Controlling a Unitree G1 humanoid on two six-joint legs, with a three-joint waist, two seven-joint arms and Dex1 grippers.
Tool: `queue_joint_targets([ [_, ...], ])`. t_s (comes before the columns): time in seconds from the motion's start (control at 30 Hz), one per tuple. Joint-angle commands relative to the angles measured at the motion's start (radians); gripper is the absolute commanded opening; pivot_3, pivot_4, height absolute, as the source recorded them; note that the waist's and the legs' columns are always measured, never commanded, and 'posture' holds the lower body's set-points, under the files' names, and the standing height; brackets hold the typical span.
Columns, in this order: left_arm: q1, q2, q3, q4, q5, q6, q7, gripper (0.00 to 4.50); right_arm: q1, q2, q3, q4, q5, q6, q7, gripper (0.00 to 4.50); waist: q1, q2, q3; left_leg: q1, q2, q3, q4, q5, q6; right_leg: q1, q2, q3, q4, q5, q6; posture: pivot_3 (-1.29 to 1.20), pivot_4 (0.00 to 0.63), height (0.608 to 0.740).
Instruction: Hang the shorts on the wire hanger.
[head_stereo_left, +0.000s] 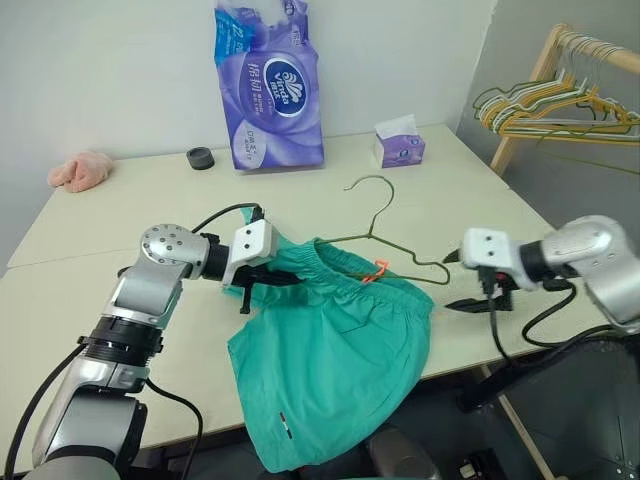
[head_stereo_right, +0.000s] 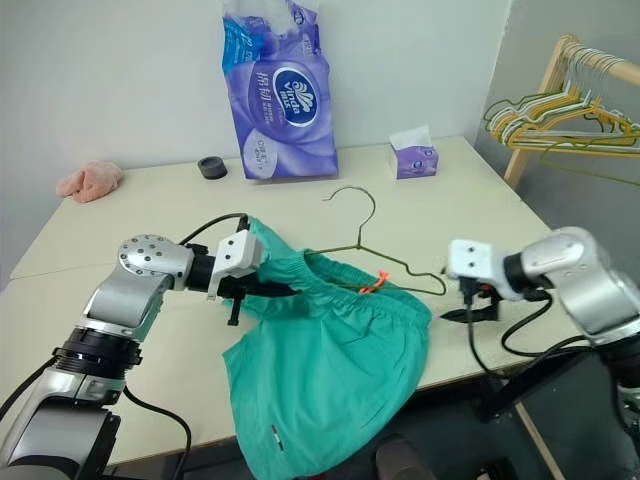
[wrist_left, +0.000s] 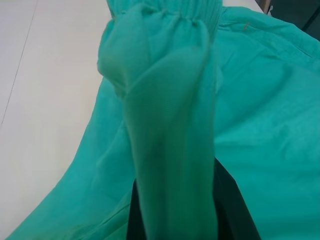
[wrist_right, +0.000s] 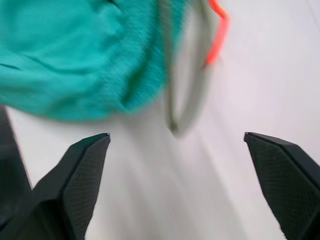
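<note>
One pair of shorts (head_stereo_left: 335, 350) drapes over the bench (head_stereo_left: 120, 290) edge, its waistband pinched in the left gripper (head_stereo_left: 268, 278). One hanger (head_stereo_left: 385, 240) lies threaded into the waistband, just left of the right gripper (head_stereo_left: 462, 282), whose jaws stand wide and empty.

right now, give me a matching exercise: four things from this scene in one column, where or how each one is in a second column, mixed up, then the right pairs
1. left gripper
2. right gripper
3. wire hanger
4. tissue box

a. threaded into the waistband
b. far side of the table
c. shut on the shorts
d. open, holding nothing

Pairs: 1-c, 2-d, 3-a, 4-b
</note>
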Motion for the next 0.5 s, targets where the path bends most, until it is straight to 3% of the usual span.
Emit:
queue_joint_targets([
  [0.03,-0.006,0.016,0.03,-0.017,-0.01,-0.007,0.016,0.0,0.089,0.048,-0.124,0.008,0.093,0.063,-0.047,4.47,0.0,0.0,0.0,0.0,0.0,0.0,0.0,0.0,0.0,0.0,0.0,0.0,0.0,0.0,0.0,-0.35,0.037,0.74],
  [0.23,0.002,0.021,0.03,-0.019,-0.016,-0.007,0.019,0.0,0.356,0.266,-0.242,-0.237,0.272,0.211,-0.216,4.47,0.0,0.0,0.0,0.0,0.001,-0.001,-0.001,0.0,0.0,0.0,0.002,0.0,0.001,0.0,0.0,-0.35,0.047,0.74],
  [0.5,-0.004,0.017,0.027,-0.021,-0.017,-0.004,0.024,0.0,0.418,0.456,-0.204,-0.279,0.272,0.292,-0.427,4.47,0.01,0.0,0.0,0.001,0.0,0.0,0.0,0.0,0.0,0.001,0.002,0.001,0.001,0.0,0.0,-0.34,0.049,0.74],
])
